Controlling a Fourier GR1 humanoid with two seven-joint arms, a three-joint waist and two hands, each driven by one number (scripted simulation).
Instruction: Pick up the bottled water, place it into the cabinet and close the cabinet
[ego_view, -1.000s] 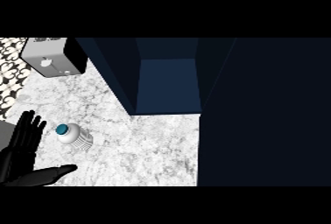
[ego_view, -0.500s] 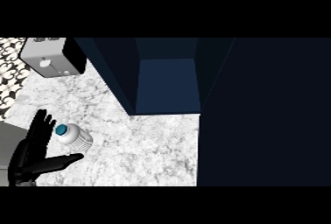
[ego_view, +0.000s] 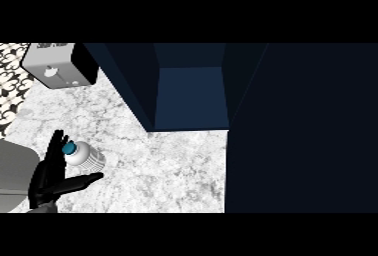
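The bottled water (ego_view: 87, 156), white with a blue cap, stands on the marble counter (ego_view: 155, 170) at the lower left of the head view. My left hand (ego_view: 46, 174) is open right beside it. Its straight fingers (ego_view: 54, 147) lie along the bottle's left side and the thumb (ego_view: 80, 182) reaches out just below the bottle. I cannot tell whether the fingers touch it. The dark blue cabinet (ego_view: 190, 95) stands open at the top middle, and its inside looks bare. My right hand does not show.
A grey box-shaped appliance (ego_view: 57, 66) sits at the counter's far left corner. The counter's left edge meets a patterned floor (ego_view: 13, 85). A large dark panel (ego_view: 303, 125), probably the cabinet's door, fills the right side of the view.
My left hand has moved right and up towards the bottle, and more of my grey arm has come into view. The bottle has not moved.
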